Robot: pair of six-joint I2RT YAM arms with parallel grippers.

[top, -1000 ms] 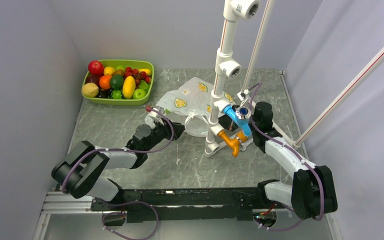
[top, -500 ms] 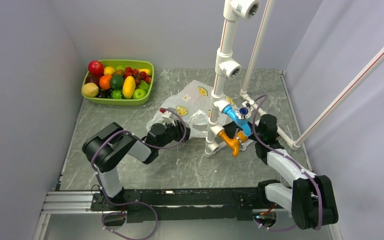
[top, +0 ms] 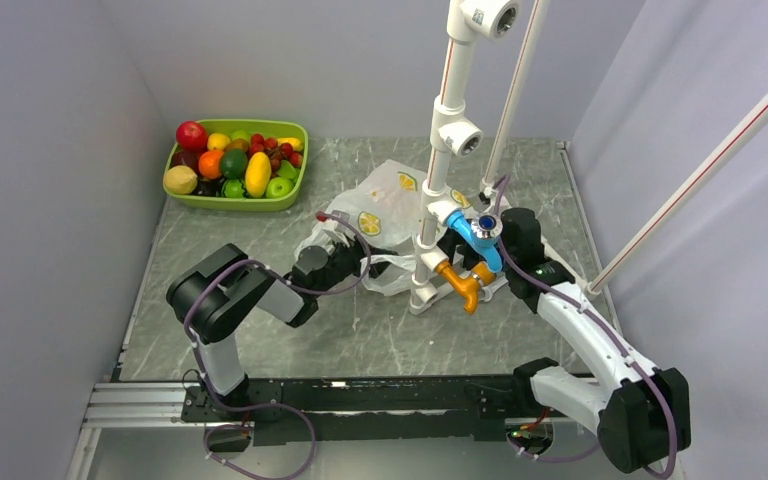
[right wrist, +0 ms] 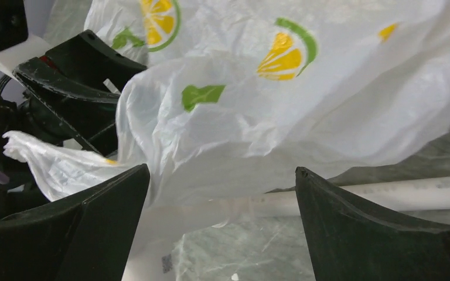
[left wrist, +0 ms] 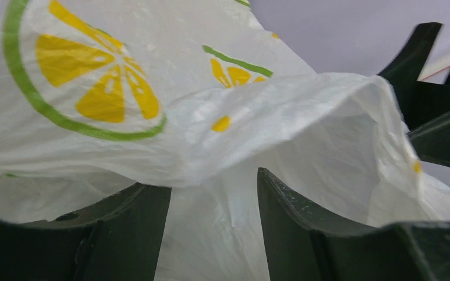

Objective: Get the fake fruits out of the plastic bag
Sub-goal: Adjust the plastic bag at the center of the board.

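The plastic bag (top: 385, 205), white with lemon-slice prints, lies crumpled on the marble table behind the pipe stand. My left gripper (top: 358, 262) is at its near left edge. In the left wrist view its fingers stand apart as the left gripper (left wrist: 211, 181), with film of the bag (left wrist: 152, 134) draped over and between them. My right gripper (top: 457, 240) reaches in from the right. The right gripper (right wrist: 221, 170) is open wide under the edge of the bag (right wrist: 240, 129), holding nothing. No fake fruits show in the bag. A red apple (top: 191, 134) and a yellow lemon-like fruit (top: 180, 180) lie in the tray.
A lime-green tray (top: 298, 128) heaped with mixed fruit sits at the back left. A white pipe stand (top: 438, 170) with blue and orange fittings rises between the grippers, and its base pipe (right wrist: 387, 190) lies on the table. Grey walls close in on three sides.
The right gripper has gone from shut to wide open and let go of the bag. The left gripper's fingers have spread, and its arm has folded closer to the bag.
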